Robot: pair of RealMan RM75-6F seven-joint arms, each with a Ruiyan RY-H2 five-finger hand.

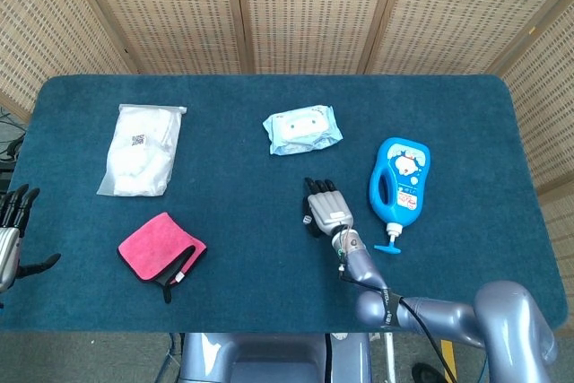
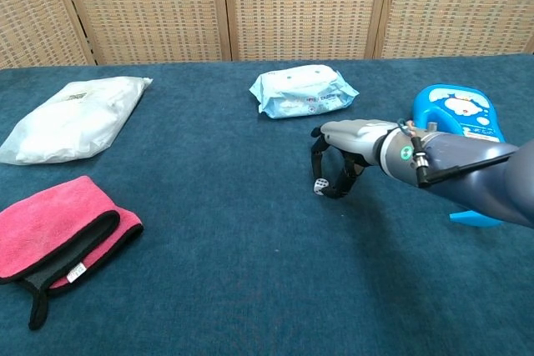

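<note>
Fingers of our right hand curl down around the small white die, tips at the cloth; whether they actually grip it we cannot tell. Die sits at the thumb and finger tips, a cube with no long axis or heading. Left hand is spread, holding nothing, well apart at the table edge. Blue bottle lies just right, nozzle toward us.

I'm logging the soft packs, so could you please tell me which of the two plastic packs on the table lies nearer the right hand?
The light blue wet-wipes pack, just beyond the right hand; the white bag lies far off to the left.
</note>
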